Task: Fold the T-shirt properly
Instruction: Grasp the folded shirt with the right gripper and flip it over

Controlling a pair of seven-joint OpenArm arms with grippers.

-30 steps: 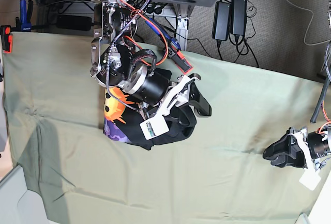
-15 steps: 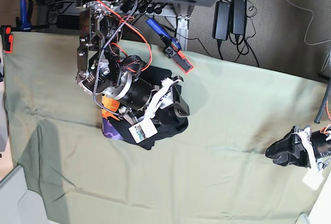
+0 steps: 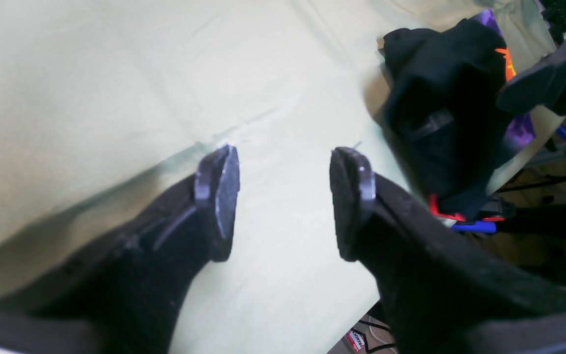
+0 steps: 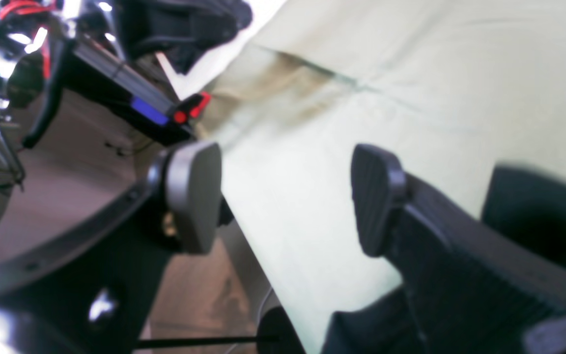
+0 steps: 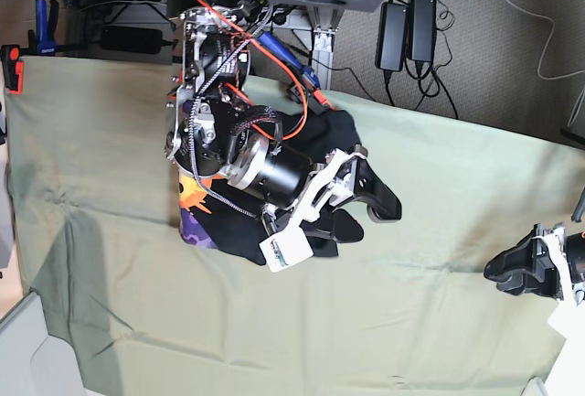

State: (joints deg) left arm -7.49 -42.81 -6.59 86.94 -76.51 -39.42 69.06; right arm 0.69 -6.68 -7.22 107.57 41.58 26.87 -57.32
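Cotton bundle: the black short-sleeved T-shirt (image 5: 315, 144) with its orange sun print is lying bunched near the far edge of the counter, on the pale green cloth (image 5: 110, 268). Right gripper (image 5: 361, 206) is hovering over it, jaws spread wide and gripping nothing, probably just releasing a fold. Left gripper (image 5: 505, 270) is waiting near the counter's edge on its own side, jaws wide, empty, keeping clear.
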